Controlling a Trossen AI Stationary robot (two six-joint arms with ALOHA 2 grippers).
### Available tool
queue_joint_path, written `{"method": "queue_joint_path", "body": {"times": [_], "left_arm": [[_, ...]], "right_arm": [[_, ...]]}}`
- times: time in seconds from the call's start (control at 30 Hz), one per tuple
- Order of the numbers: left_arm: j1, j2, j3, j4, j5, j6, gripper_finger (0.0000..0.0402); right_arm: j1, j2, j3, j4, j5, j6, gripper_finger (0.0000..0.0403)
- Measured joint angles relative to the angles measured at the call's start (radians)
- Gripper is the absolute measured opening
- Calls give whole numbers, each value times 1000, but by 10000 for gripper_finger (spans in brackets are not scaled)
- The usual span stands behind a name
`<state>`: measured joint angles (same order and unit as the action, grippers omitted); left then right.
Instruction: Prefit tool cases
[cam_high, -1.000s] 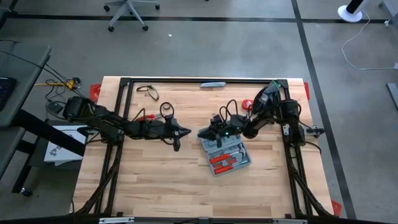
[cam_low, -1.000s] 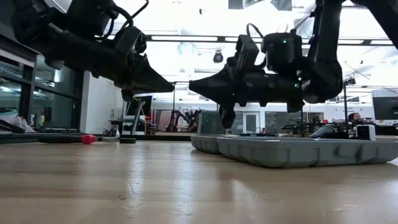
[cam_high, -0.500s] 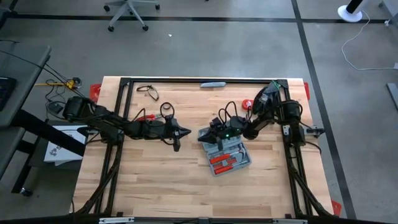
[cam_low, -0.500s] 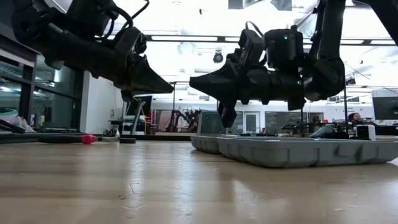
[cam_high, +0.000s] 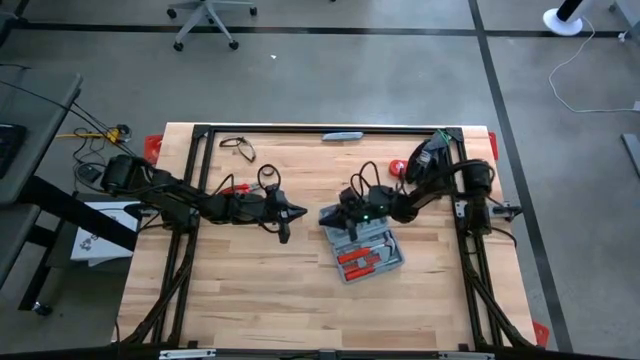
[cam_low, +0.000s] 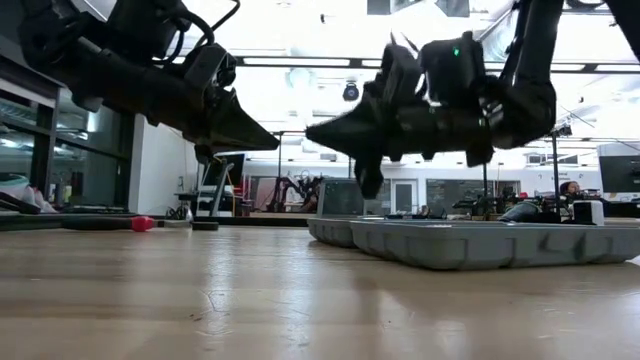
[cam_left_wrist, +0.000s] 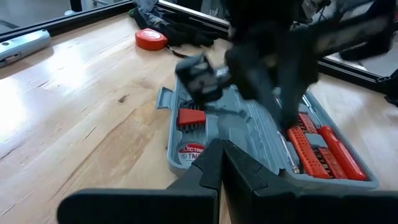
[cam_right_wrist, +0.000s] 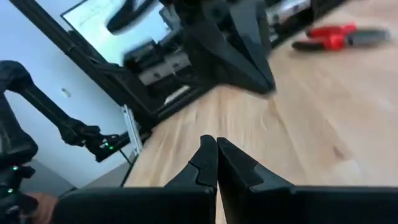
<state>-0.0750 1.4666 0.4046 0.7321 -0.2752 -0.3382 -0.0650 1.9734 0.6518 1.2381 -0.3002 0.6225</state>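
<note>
The tool case (cam_high: 361, 245) is seen lying open and flat on the wooden table (cam_high: 250, 300), right of the table's middle in the high view. Its grey moulded inside is turned upward, and red-handled tools (cam_left_wrist: 320, 152) are seated in one half, while a small red block (cam_left_wrist: 191, 116) and a round label are seen in the other half. In the low view the case (cam_low: 480, 242) is shown resting on the table top (cam_low: 250, 300) as a low grey tray.

The right gripper (cam_high: 328, 213) is held above the case's far-left corner, clear of the plastic, with its fingers pressed together and nothing between them; in the low view its tip (cam_low: 318, 131) is pointed toward the other arm. The left gripper (cam_high: 300, 211) is held just left of the case, above bare wood, its fingers likewise closed on nothing, and the two tips are set near each other but apart.

Farther back on the table, a red round object (cam_left_wrist: 151, 38) is seen beyond the case, a red-handled tool (cam_high: 232, 187) is laid beneath the left arm, a slim grey-blue bar (cam_high: 342, 135) is placed at the far edge, and dark-framed glasses (cam_high: 238, 146) are set near the far-left corner.
</note>
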Motion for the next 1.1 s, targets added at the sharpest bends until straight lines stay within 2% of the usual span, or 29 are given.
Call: {"method": "queue_joint_path", "body": {"times": [0.17, 0.27, 0.37, 0.63, 0.73, 0.8, 0.87, 0.9, 1.1], "left_arm": [[0, 0, 0, -1, 0, 0, 0], [0, 0, 0, -1, 0, 0, 0], [0, 0, 0, -1, -1, 0, 0], [0, -1, 0, -1, 0, -1, 0], [0, -1, 0, -1, -1, -1, 0], [0, -1, 0, -1, -1, -1, 0], [0, -1, 0, -1, -1, -1, 0], [0, -1, 0, -1, -1, -1, 0], [0, -1, 0, -1, -2, -8, 0]], "right_arm": [[20, -52, 0, -113, 31, -62, 0], [31, -12, 1, -194, 63, -50, 0], [18, 5, 0, -142, 6, -16, 0], [18, -59, 1, -131, 31, -52, 0], [37, -7, 2, -138, 83, -33, 0], [28, 54, 2, -64, 43, 9, 0], [17, 67, 0, 27, -15, 66, 0], [16, 67, 0, 48, -7, 73, 0], [8, -19, 0, 14, -6, 49, 0]]}}
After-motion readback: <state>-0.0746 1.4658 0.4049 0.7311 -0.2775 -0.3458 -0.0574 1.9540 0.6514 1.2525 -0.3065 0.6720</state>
